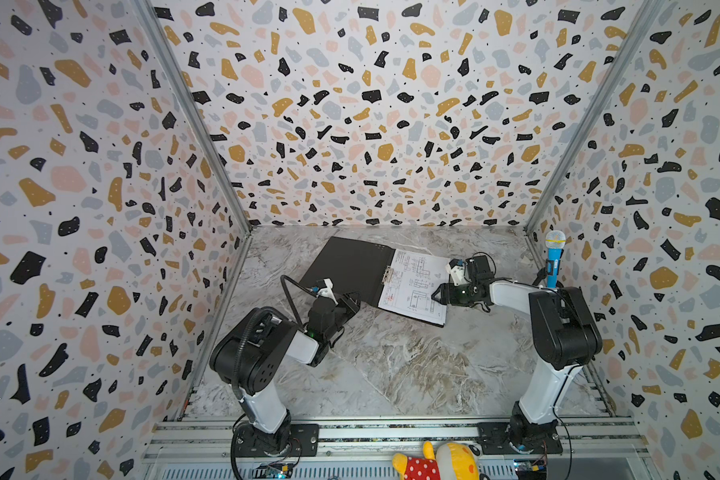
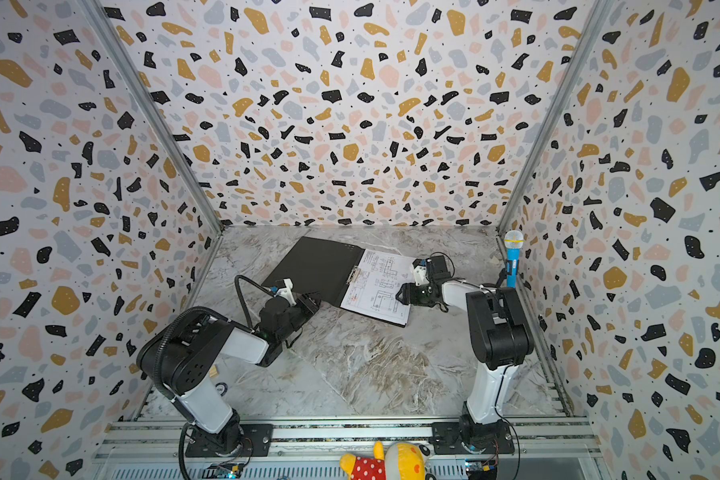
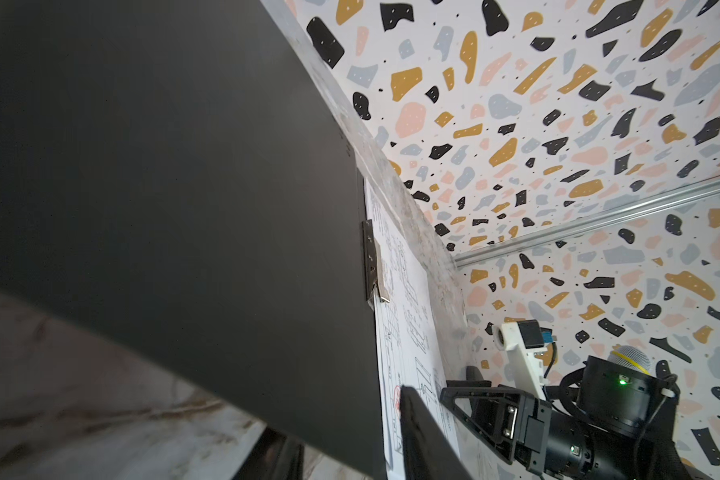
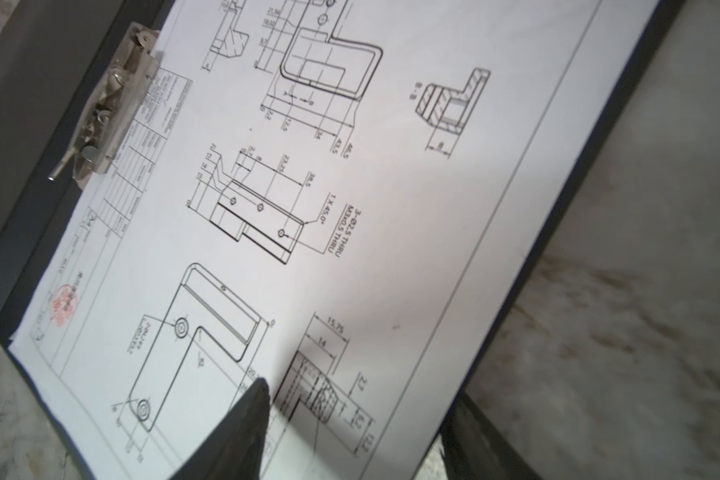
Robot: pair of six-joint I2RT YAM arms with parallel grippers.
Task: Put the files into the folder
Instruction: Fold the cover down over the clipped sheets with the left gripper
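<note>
The left gripper (image 1: 348, 304) is set at the near corner of the black left cover (image 1: 350, 266) of the open folder (image 1: 408, 316). In the left wrist view the edge of that cover is seen passing between the two fingers (image 3: 422, 432), one above it and one below, with only a small gap between the jaws. Whether the edge is already pinched cannot be told. Near that corner the cover is bowed and lifted clear of the table (image 1: 391, 365).

The right gripper (image 1: 436, 294) is held low over the right half of the folder, its jaws parted about halfway, and nothing is gripped between them. One fingertip (image 4: 258, 399) appears to rest on the top sheet of the files (image 1: 416, 286), the page of line drawings.

The files are stacked on the right half of the folder, their spine-side edge caught at the metal clip (image 1: 388, 274). Only the top sheet is shown, so the number beneath it cannot be told.

The spine runs roughly from far to near, slightly slanted. The cover lies to its left, on the side of the left arm, which is the nearer one, and the files lie to its right. Closing is judged to call for the cover to be swung rightward about the spine and down over the sheets. The right gripper stands in that path and would need to be drawn clear first.
</note>
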